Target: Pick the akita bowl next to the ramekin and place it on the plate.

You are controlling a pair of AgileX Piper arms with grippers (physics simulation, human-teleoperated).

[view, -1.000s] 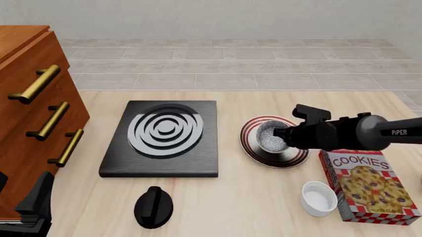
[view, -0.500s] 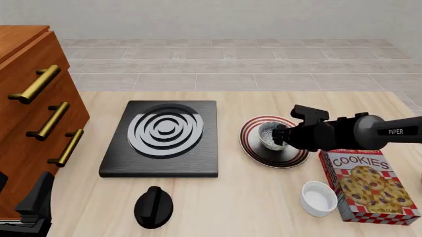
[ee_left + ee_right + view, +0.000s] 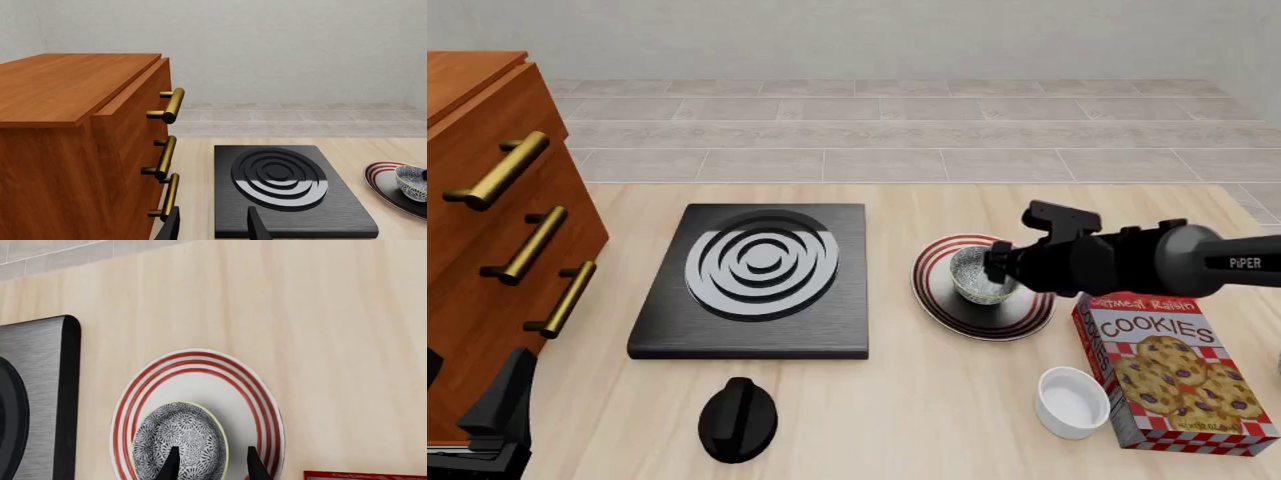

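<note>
The grey speckled akita bowl (image 3: 978,276) stands upright on the red-ringed plate (image 3: 941,300), right of the stove. My right gripper (image 3: 998,265) hovers over the bowl's right side. In the right wrist view its fingers (image 3: 172,465) stand apart, one over the akita bowl (image 3: 179,440) and one past its rim over the plate (image 3: 200,357); the right gripper (image 3: 211,467) is open and holds nothing. The white ramekin (image 3: 1070,402) sits near the front edge, beside the cookie box. My left gripper (image 3: 213,231) is open and idle low at the front left.
A black square stove (image 3: 754,275) lies mid-table. A glossy black rounded object (image 3: 738,418) sits in front of it. The cookie box (image 3: 1174,375) lies at the right edge. A wooden drawer cabinet (image 3: 494,200) with brass handles fills the left side.
The bowl came down from a tilted hold above the plate and now rests on it. The right gripper let go and drew slightly up and to the right. The left arm stayed still.
</note>
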